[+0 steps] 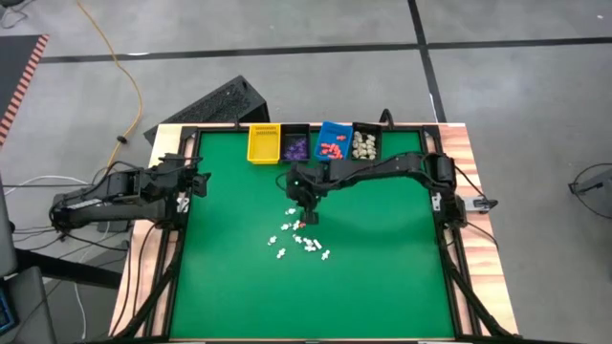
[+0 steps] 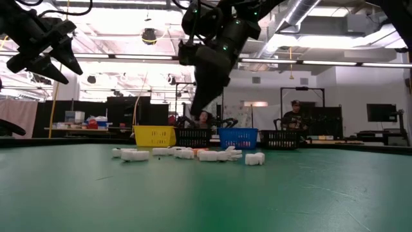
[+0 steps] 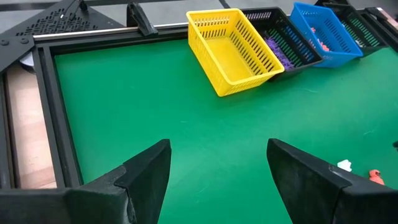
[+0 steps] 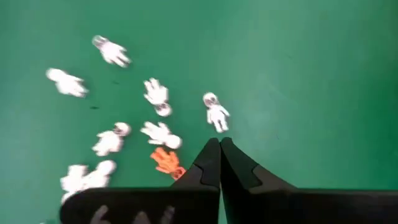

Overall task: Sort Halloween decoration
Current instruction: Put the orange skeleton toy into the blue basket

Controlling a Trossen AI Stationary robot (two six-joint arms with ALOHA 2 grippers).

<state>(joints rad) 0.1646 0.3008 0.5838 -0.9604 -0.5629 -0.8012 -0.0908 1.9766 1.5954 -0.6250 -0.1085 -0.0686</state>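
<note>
At the left of the overhead frame, the left hand (image 1: 196,182) waits over the bench's edge, its fingers (image 3: 146,171) spread wide with nothing between them. Along the top middle of the green bench (image 1: 382,277) stand four bins in a row: a yellow bin (image 1: 264,143) that looks bare inside, a black bin (image 1: 295,146) with purple pieces, a blue bin (image 1: 333,141) with orange-red pieces, and a second black bin (image 1: 364,144) with cream pieces.

Just below the bins, at the frame's centre, the right hand (image 1: 305,212) hangs over the loose pile, its fingers (image 4: 208,163) pressed together and apparently pinching nothing. The unsorted figures (image 1: 298,239) lie scattered just below it: small white skeleton-like figures lying flat, limbs splayed, most of them apart from one another. One orange figure (image 4: 166,161) lies among them, right beside the fingertips in the wrist view.

My reading is that sorting is well along, with three colours already binned and mostly white pieces left. The next move seems to call for the right hand to spread, settle over a single figure without catching its neighbours, and carry it to the matching bin: blue for the orange one, probably yellow for the white.
</note>
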